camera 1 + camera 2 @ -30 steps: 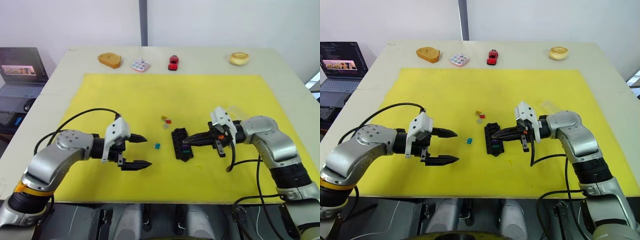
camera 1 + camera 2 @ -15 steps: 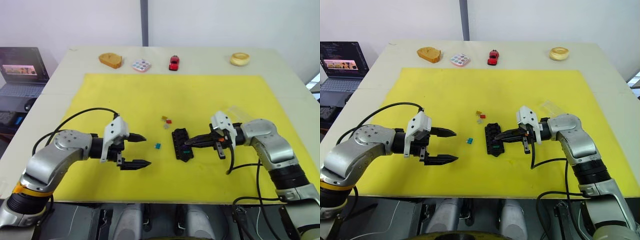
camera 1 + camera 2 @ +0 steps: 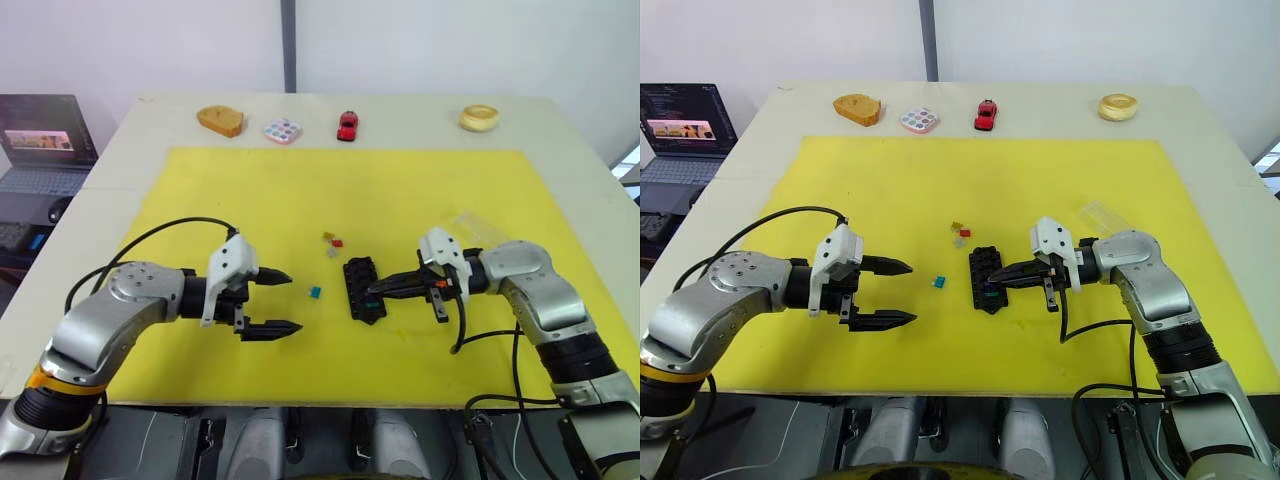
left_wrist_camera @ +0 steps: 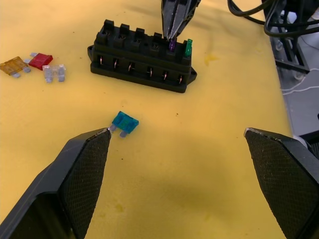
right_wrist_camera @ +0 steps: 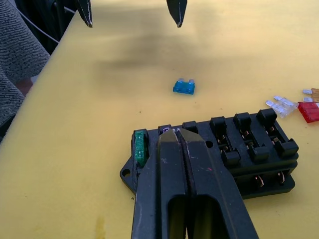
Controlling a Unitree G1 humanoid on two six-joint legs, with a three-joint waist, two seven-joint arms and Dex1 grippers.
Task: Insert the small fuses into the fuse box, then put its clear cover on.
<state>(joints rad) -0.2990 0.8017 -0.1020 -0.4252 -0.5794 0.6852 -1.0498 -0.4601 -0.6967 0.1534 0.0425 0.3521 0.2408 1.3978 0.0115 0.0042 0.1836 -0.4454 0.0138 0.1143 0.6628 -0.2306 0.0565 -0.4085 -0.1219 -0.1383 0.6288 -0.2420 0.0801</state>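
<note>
The black fuse box (image 3: 362,288) lies on the yellow mat (image 3: 300,190). A green fuse (image 4: 188,48) and a purple fuse (image 4: 172,46) stand in slots at its near end. My right gripper (image 3: 376,291) is shut, and its tips rest on top of the purple fuse. A teal-blue fuse (image 3: 315,292) lies loose to the left of the box. Tan (image 4: 12,64), red (image 4: 41,60) and grey (image 4: 55,72) fuses lie together beyond it. My left gripper (image 3: 293,301) hangs open and empty, left of the teal-blue fuse. The clear cover (image 3: 470,222) lies behind my right arm.
Along the table's far edge sit a bread-like toy (image 3: 220,120), a pastel-dotted palette (image 3: 282,130), a red toy car (image 3: 347,125) and a ring-shaped toy (image 3: 479,118). A laptop (image 3: 40,150) stands off the table to the left. Cables trail from both wrists.
My right gripper has shifted slightly toward the near end of the fuse box and stayed shut. The left gripper has not moved.
</note>
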